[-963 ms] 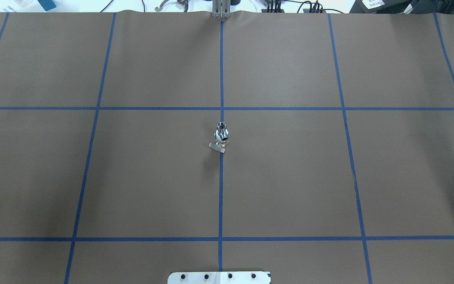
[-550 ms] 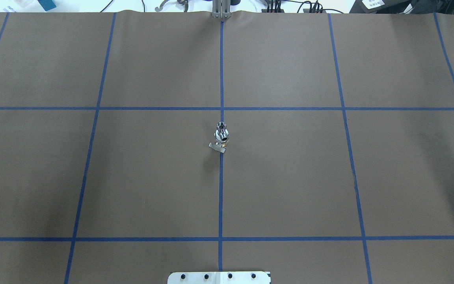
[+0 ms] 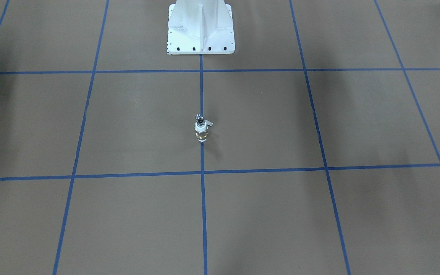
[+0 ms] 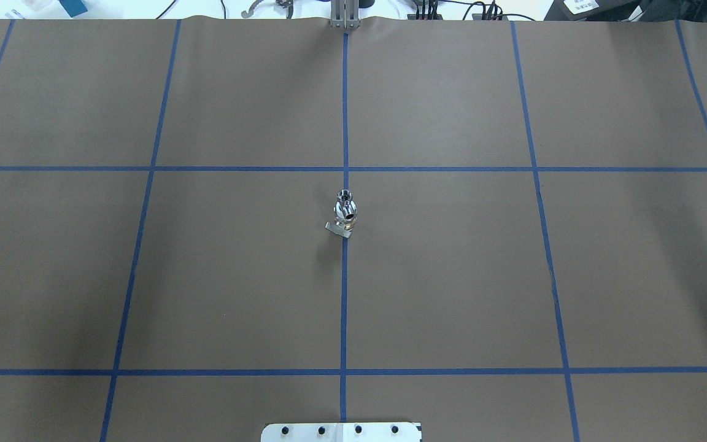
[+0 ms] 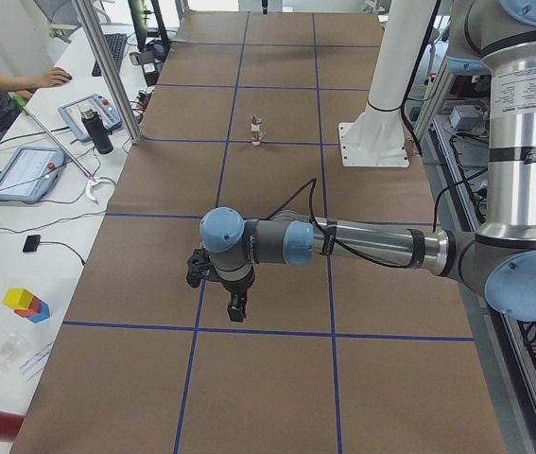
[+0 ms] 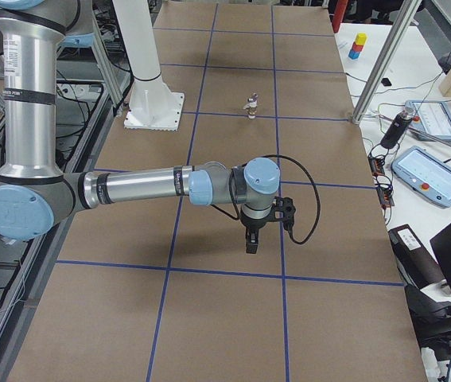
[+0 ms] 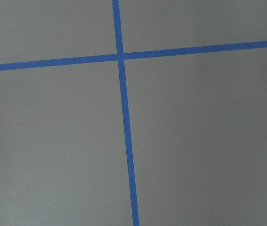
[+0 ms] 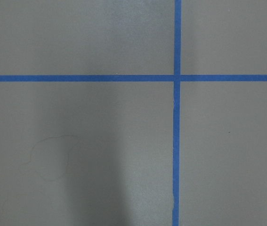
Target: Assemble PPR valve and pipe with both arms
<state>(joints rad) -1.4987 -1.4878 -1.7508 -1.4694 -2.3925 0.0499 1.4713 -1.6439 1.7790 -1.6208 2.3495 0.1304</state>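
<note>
The valve (image 3: 201,134) and pipe (image 3: 200,120) stand as one small stack on the blue centre line (image 4: 343,307) of the table (image 4: 452,276). They are well apart from my left gripper (image 5: 235,308) and right gripper (image 6: 250,243). I cannot tell whether either is open (only side views show them). If the joint is shallow, a nudge could topple the stack. How deep it seats is too small to see.

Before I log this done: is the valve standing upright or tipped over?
Upright. The valve stands on end on the centre tape line, and it looks vertical in both side views.
</note>
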